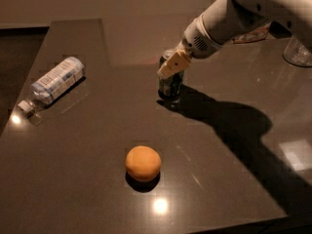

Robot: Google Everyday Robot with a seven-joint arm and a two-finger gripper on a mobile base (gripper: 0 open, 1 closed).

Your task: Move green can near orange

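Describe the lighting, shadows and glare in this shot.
Camera view: a dim scene. There is a bright glare spot on the glossy table just in front of the orange, and a paler patch at the right edge. The arm throws a broad dark shadow rightward from the green can, where the gripper sits at the can's top. The orange casts a small shadow beneath itself.

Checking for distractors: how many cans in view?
1. The green can stands mid-table, beyond the orange, with the hand at its top. Left bottle is plastic; the arm could hide others.
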